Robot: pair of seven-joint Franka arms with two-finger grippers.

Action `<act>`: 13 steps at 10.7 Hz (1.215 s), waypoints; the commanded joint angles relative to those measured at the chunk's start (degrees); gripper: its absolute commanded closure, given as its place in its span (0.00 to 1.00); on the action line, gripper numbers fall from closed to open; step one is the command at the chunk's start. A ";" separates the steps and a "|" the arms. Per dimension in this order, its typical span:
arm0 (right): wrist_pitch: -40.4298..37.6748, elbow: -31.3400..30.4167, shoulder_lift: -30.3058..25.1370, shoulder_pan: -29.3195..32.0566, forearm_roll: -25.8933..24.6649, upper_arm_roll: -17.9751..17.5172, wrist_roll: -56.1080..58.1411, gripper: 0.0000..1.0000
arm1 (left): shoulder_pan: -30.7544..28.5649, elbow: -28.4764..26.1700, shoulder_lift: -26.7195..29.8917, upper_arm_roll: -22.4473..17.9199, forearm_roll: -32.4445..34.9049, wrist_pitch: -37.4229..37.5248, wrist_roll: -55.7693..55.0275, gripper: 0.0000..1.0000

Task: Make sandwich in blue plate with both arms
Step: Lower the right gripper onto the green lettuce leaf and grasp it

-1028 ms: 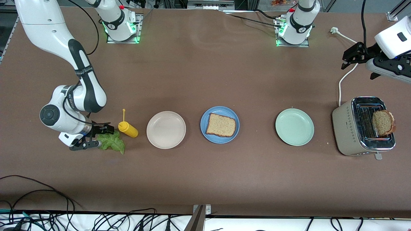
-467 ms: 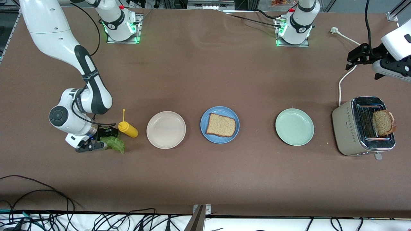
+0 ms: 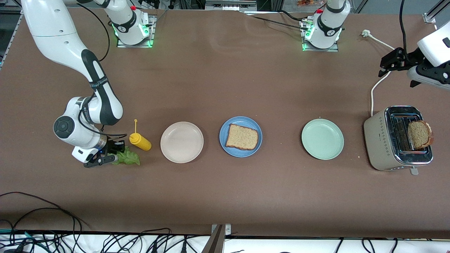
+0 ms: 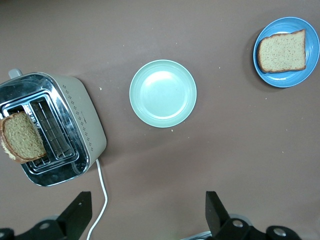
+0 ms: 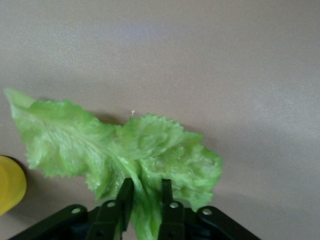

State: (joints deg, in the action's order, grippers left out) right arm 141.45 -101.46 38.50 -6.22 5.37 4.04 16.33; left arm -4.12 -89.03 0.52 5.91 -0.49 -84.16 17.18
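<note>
Holding one bread slice (image 3: pixel 242 137), blue plate (image 3: pixel 225 140)

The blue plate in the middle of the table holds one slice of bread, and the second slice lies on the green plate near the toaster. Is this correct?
Not quite. The blue plate does hold one slice of bread, but the green plate is bare. The second slice stands in the toaster, as the front view and the left wrist view both show.

A bread slice (image 3: pixel 242 137) lies on the blue plate (image 3: pixel 225 140), between two other plates (image 3: pixel 181 142) (image 3: pixel 322 138).
</note>
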 commanded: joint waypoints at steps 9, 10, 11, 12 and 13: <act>-19.97 0.13 -17.92 0.50 1.05 -1.67 3.79 1.00 | -0.63 -0.62 0.54 0.07 0.06 0.40 0.40 0.00; -21.82 0.13 -19.32 1.20 1.05 -1.67 3.79 1.00 | -0.71 -0.62 0.54 0.07 0.06 0.40 0.40 0.00; -23.84 0.13 -20.90 1.29 1.05 -1.67 3.79 1.00 | -1.06 -0.70 0.54 -0.02 0.06 0.48 0.40 0.00; -25.77 0.04 -22.49 1.30 1.05 -1.67 3.70 1.00 | -1.41 -0.70 0.54 0.07 -0.12 0.48 0.40 0.00; -27.70 0.04 -23.72 1.21 1.14 -1.67 3.18 1.00 | -1.42 -0.70 0.54 -0.02 -0.90 0.48 0.40 0.00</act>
State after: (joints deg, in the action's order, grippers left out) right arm 117.92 -100.29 18.76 -5.70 5.38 2.93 18.68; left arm -4.80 -89.08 0.38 5.88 -0.49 -84.10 17.18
